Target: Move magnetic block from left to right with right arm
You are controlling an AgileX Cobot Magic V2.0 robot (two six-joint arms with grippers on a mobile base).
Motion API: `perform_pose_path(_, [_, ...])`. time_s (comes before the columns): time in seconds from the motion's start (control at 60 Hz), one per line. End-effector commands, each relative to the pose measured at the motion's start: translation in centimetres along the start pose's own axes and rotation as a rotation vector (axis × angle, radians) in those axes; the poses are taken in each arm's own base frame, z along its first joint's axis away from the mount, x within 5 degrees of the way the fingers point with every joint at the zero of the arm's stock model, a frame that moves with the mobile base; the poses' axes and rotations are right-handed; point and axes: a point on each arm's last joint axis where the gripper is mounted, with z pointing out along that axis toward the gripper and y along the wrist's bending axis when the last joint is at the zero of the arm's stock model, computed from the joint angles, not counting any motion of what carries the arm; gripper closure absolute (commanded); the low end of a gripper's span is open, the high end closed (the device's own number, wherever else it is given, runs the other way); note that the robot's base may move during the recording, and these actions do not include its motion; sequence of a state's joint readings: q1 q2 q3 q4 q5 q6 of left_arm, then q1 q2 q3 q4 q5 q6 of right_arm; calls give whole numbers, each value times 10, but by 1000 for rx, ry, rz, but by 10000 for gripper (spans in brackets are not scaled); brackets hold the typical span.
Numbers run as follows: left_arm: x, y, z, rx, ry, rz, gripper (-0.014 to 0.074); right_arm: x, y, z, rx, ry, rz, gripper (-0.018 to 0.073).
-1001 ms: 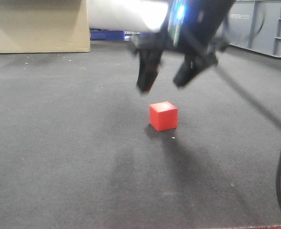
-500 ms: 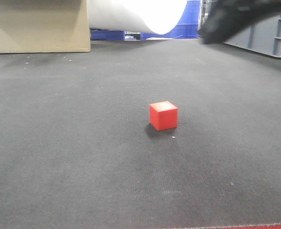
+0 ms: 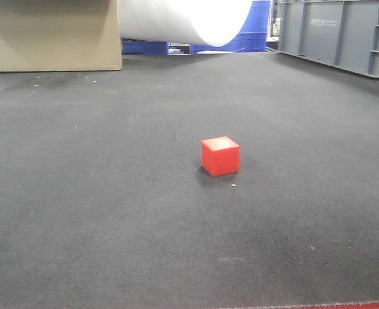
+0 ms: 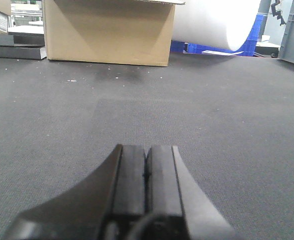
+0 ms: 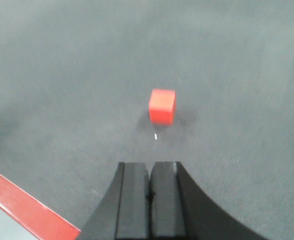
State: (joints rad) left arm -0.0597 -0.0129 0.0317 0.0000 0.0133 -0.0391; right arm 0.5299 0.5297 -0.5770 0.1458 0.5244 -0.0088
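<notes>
The magnetic block, a small bright-red cube, rests alone on the dark grey mat near the middle of the front view. The right wrist view shows the same block ahead of my right gripper, a clear stretch of mat apart from it. That gripper is shut, its pads pressed together with nothing between them. My left gripper is shut too and empty, low over bare mat. Neither arm shows in the front view.
A cardboard box and a large white roll stand at the back. Grey crates sit at the back right, blue bins behind. A red edge strip borders the mat near the right gripper.
The right arm, which hung open just above the block a second ago, has lifted away up and right and left the front view. The block has stayed in place.
</notes>
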Motion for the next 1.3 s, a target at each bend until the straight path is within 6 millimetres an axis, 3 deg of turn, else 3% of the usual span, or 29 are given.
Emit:
perform_pose_path(0.0, [-6, 0, -1, 2, -95, -8, 713, -15, 2, -17, -10, -147, 2, 490])
perform_pose_path(0.484, [-6, 0, -1, 2, -95, -8, 712, -18, 3, -27, -14, -226, -1, 490])
perform_pose_path(0.684, [-6, 0, -1, 2, -95, -8, 713, -16, -8, -30, 100, -318, -28, 490])
perform_pose_path(0.817, [-6, 0, -1, 2, -95, -8, 713, 7, -21, -32, 248, -396, -4, 490])
perform_pose_path(1.017, [-6, 0, -1, 2, -95, -8, 713, 58, -38, -32, 471, -547, 11, 490])
perform_pose_path(1.284, [-6, 0, -1, 2, -95, -8, 712, 111, -46, -18, 547, -570, 18, 490])
